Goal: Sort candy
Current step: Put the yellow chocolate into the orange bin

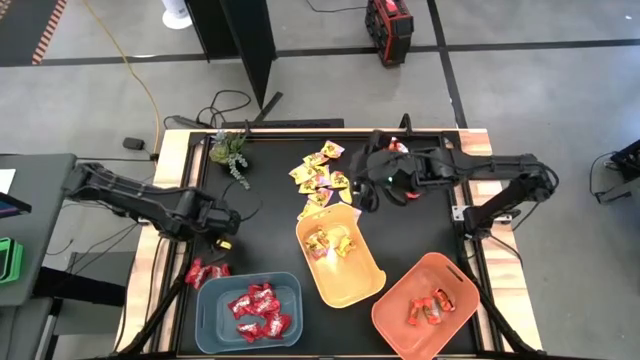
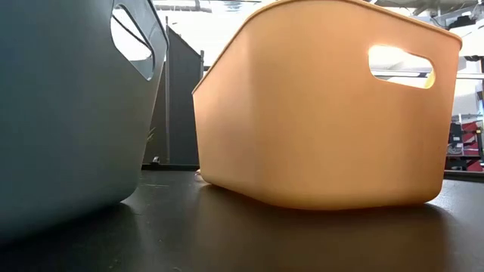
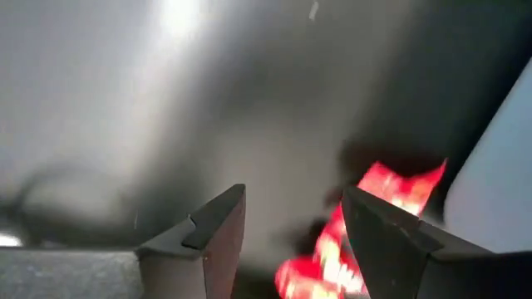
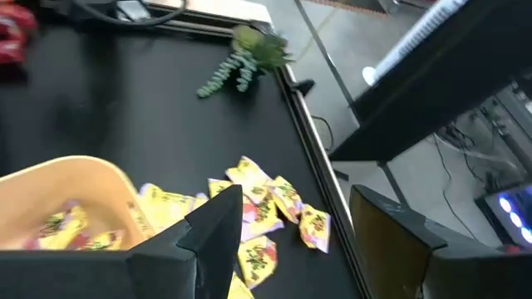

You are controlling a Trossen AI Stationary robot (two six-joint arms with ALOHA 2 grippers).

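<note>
High view: my left gripper (image 1: 222, 240) is sitting at lower left of the frame, just above the loose red candy (image 1: 205, 271) lying beside the blue bin (image 1: 213, 325). More reds are already in that bin. My right gripper (image 1: 366, 192) is hanging at upper centre, next to the yellow candy (image 1: 320, 172) scattered above the yellow bin (image 1: 369, 283). Some yellows are in that bin; orange-red ones are lying in the orange bin (image 1: 398, 327) at lower right. Plant sprig (image 1: 231, 150) at upper left, well apart from everything.

Low view: only bin walls are showing, blue-grey left, yellow right. No arms.

Left wrist view: my fingers (image 3: 214, 232) are closed on red candy; the reds are glowing at lower right, in the gap. Risk: I've closed off-centre and am clipping a wrapper edge, or pushing the pile against the bin wall.

Right wrist view: my fingers (image 4: 218, 228) are wide and empty, yellows lying just beyond and partly under one finger. Risk: slick wrappers are overlapping, so I could be grabbing two or flicking one toward the table edge.
</note>
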